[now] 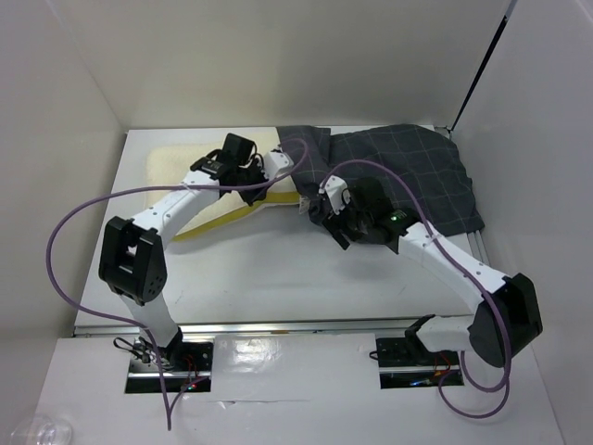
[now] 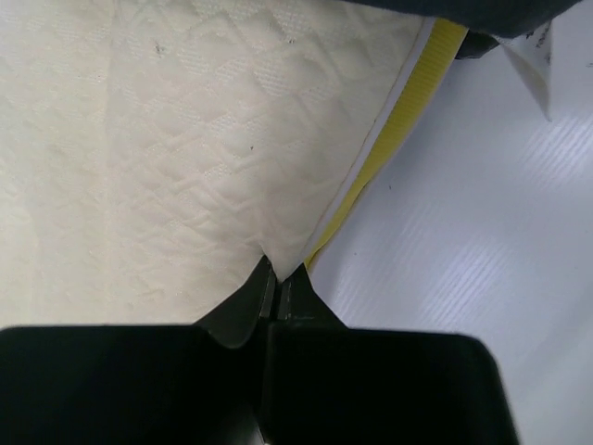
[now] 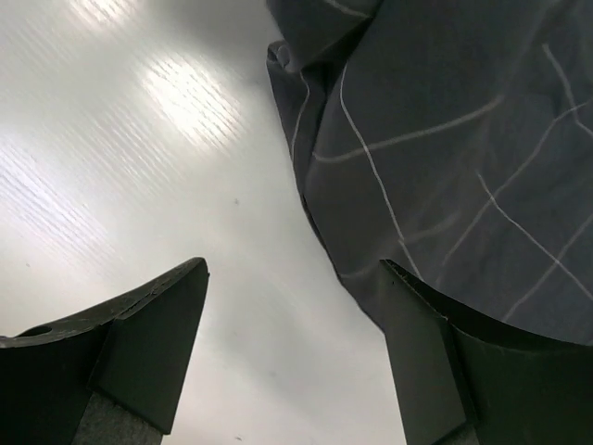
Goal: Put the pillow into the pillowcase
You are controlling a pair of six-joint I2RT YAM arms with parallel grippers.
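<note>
Left gripper (image 2: pixel 275 283) is clamped, tips pinching the pillow (image 2: pixel 185 139) at its near edge, just beside the yellow piping (image 2: pixel 389 148). The pillow lies left of centre, its near edge lifted off the table. Its right end just meets the pillowcase (image 1: pixel 408 176), whose dark cloth laps over that end; how deep it sits inside I can't tell. The rest of the case lies spread out at the back right.

Right gripper (image 3: pixel 295 269) has its jaws wide apart and holds nothing. It hovers at the case's near left edge, one finger over the cloth and the other over bare table.

My read: insertion has barely begun. The next move calls for the right gripper to pinch the case's hem and hold the mouth open while the left feeds the pillow rightward. Risk: the cloth bunches ahead of the pillow.
</note>
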